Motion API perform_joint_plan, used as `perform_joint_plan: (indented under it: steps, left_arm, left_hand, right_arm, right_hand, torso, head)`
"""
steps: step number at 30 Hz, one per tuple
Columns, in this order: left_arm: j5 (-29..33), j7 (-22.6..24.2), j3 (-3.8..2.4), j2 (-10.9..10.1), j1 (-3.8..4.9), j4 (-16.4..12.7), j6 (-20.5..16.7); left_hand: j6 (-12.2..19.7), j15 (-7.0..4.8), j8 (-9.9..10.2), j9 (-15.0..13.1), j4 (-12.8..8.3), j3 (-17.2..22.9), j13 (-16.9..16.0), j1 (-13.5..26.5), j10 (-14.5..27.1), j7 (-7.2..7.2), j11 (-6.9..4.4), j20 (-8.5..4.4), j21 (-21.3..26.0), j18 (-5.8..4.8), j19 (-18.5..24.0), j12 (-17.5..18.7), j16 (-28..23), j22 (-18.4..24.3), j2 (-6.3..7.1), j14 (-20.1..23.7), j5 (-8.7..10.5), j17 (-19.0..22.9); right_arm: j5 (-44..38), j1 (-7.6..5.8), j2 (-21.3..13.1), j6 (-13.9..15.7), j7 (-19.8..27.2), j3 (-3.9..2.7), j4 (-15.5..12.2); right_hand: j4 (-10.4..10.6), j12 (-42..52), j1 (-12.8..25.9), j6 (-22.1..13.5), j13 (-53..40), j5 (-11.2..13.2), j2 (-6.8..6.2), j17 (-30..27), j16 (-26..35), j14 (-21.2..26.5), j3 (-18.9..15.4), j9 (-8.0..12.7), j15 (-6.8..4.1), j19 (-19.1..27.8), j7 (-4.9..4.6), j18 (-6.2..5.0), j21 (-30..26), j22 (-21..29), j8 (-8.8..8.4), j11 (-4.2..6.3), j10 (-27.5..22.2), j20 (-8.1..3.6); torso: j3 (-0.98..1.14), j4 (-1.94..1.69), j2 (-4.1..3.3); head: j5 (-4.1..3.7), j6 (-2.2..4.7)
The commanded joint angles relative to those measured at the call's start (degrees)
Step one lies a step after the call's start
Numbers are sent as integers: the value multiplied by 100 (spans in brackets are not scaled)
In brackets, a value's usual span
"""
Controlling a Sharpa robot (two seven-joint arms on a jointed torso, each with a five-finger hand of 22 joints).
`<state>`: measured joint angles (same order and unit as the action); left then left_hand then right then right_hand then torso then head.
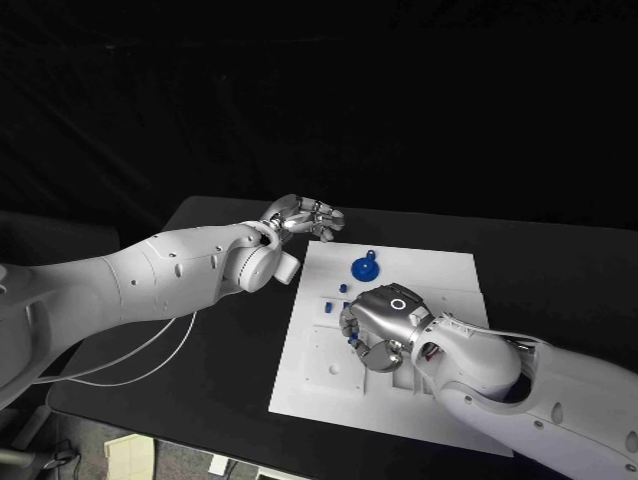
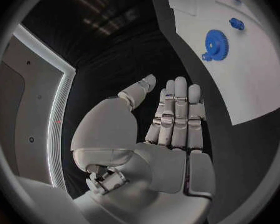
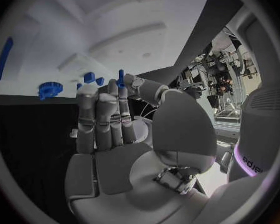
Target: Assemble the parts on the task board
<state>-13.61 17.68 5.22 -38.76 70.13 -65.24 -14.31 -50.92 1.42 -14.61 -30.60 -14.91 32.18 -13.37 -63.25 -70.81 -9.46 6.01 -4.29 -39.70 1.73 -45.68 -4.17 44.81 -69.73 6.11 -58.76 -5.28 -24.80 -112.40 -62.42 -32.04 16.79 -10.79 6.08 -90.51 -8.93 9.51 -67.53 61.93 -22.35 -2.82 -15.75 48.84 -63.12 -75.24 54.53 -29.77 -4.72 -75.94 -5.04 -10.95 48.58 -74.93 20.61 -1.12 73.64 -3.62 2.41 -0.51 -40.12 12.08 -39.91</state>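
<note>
Board (image 1: 435, 270), white, lies on black table (image 1: 579, 270).

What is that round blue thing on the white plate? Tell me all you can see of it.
The blue gear is a small toothed wheel, plastic by its look, with a short tab sticking out at one side. It lies flat near the far edge of the white task board, apart from the smaller blue pieces. Neither hand touches it: the left hand hovers beyond the board's far corner, and the right hand is nearer the board's middle.
</note>
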Motion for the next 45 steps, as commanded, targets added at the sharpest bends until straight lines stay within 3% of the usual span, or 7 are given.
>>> perform_joint_plan:
  steps: [1, 5, 9, 27, 34, 45]
  left_arm:
    - [78, 69, -6, 36, 22, -13, 4]
    - [78, 63, -6, 58, 25, -40, 12]
    - [78, 56, -7, 67, 26, -56, 25]
    - [78, 43, -7, 62, 26, -61, 61]
    - [78, 36, -7, 85, 26, -66, 78]
    - [78, 31, -7, 87, 29, -71, 82]
  left_hand:
    - [12, -13, -20, 8, 15, -20, 3, 18, 4, 10, -10, -3, 31, 119, -35, -5, -22, -7, -45, -39, -29, -10]
    - [13, -13, -20, 8, 16, -20, 3, 17, 4, 9, -10, -3, 32, 119, -36, -5, -23, -8, -47, -40, -29, -13]
    - [16, -13, -20, 10, 17, -20, 4, 18, 5, 9, -10, -3, 33, 118, -37, -5, -25, -9, -49, -41, -29, -16]
    - [24, -12, -22, 15, 26, -25, 6, 28, 10, 6, -7, -3, 40, 116, -40, -2, -37, -14, -57, -43, -27, -32]
    - [27, -12, -22, 17, 30, -26, 7, 31, 12, 5, -6, -3, 42, 115, -41, -1, -40, -16, -61, -43, -26, -37]
    - [31, -12, -23, 20, 30, -27, 8, 31, 16, 4, -5, -3, 47, 115, -41, 0, -47, -19, -61, -44, -27, -45]
  right_arm:
    - [-174, 40, 37, -165, 72, 31, 64]
    - [-222, 105, 82, -186, 61, 64, 132]
    - [-234, 135, 97, -211, 47, 69, 159]
    - [-303, 146, 54, -218, -1, 75, 182]
    - [-319, 146, 71, -202, -14, 75, 208]
    - [-303, 145, 89, -355, 25, 76, 224]
  right_hand:
    - [39, 12, -60, 16, -7, 2, 12, 10, -16, 34, 0, -10, -52, 3, -11, -405, 35, -115, 8, -2, 311, -33]
    - [39, 10, -61, 14, -9, 2, 16, 10, -16, 34, -1, -11, -51, 4, -12, -405, 36, -114, 7, -2, 309, -34]
    - [38, 9, -62, 13, -11, 3, 19, 10, -15, 35, -3, -12, -51, 4, -12, -405, 37, -114, 7, -2, 308, -35]
    - [31, 6, -65, 10, -20, 2, 23, 10, -13, 36, -10, -16, -50, 3, -13, -405, 42, -114, 6, -3, 307, -41]
    - [29, 6, -67, 9, -23, 2, 24, 10, -13, 36, -9, -17, -50, 3, -13, -405, 44, -114, 6, -3, 307, -42]
    - [28, 3, -66, 8, -29, 2, 25, 11, -12, 37, -12, -20, -50, 4, -14, -405, 47, -114, 6, -4, 305, -44]
  torso:
    - [-13, 6, -1]
    - [0, 7, -3]
    - [5, 2, -3]
    - [10, 13, 1]
    - [2, 8, -2]
    - [3, 9, 3]
  head:
    - [68, -51]
    - [103, -46]
    - [132, -97]
    - [180, -158]
    - [169, -170]
    - [183, -190]
